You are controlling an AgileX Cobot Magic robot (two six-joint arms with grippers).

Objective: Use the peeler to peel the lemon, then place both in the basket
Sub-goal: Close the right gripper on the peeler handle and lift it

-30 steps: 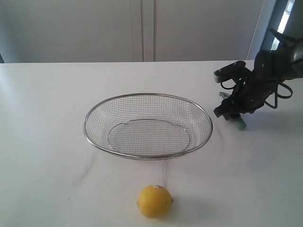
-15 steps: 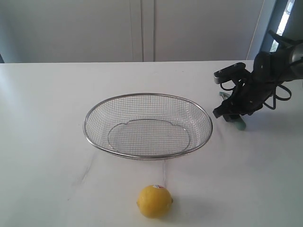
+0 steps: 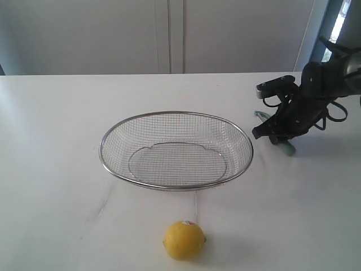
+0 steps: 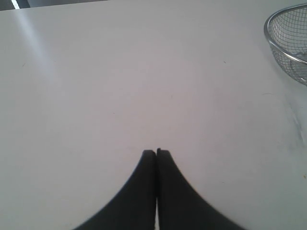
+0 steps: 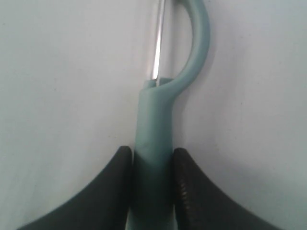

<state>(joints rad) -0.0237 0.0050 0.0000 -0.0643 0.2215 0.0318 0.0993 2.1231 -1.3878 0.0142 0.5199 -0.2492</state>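
The yellow lemon point(image 3: 184, 240) with its small sticker lies on the white table near the front edge, in front of the basket point(image 3: 176, 114). To the right of the basket my right gripper point(image 3: 273, 135) is shut on the teal-green handle of the peeler point(image 5: 153, 158); the peeler's ends point(image 3: 288, 148) stick out on both sides of the fingers. In the right wrist view both black fingers point(image 5: 189, 182) press the handle's sides and the looped blade head points away over the table. My left gripper point(image 4: 156, 152) hangs shut and empty over bare table, with the basket rim point(image 4: 283, 45) at the view's edge.
A white table point(image 3: 56, 141) carries everything. Pale cabinet doors point(image 3: 169, 34) close off the back. The right arm's cables point(image 3: 333, 110) loop beside its wrist.
The right gripper has stayed low in about the same place and closed on the peeler; the handle's tips show a little more. Lemon and basket have not moved.
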